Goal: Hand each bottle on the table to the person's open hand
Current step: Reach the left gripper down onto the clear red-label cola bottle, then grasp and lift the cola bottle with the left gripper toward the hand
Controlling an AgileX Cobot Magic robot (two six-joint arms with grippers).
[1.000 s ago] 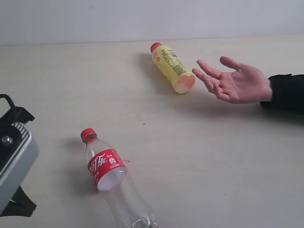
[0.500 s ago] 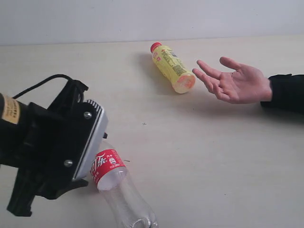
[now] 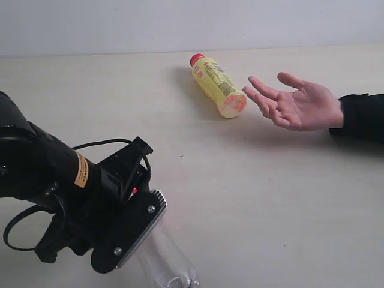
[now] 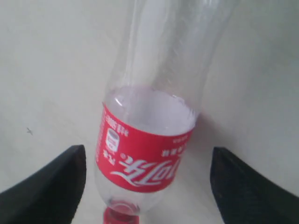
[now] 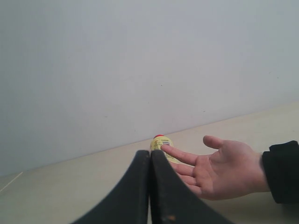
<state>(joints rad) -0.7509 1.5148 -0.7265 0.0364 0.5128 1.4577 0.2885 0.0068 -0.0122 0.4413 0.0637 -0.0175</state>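
A clear bottle with a red cap and red label [image 4: 142, 156] lies on its side on the table [image 3: 270, 198]. My left gripper [image 4: 147, 154] is open, its two black fingers on either side of the label and apart from it. In the exterior view the left arm [image 3: 114, 222] covers the cap and label, and only the clear body [image 3: 170, 264] shows. A yellow bottle with a red cap [image 3: 218, 86] lies at the back, its base next to the person's open hand [image 3: 300, 108]. My right gripper [image 5: 150, 156] is shut and empty, aimed at the yellow bottle [image 5: 161, 141]. The white bottle and the fruit-printed bottle are out of view.
The person's dark sleeve [image 3: 363, 117] comes in from the right edge. A pale wall [image 3: 180, 24] rises behind the table's far edge. The open hand [image 5: 224, 170] lies palm up in front of my right gripper.
My left arm has swung in from the left edge and come down over the clear bottle, covering its cap and label. The hand and the yellow bottle have not moved.
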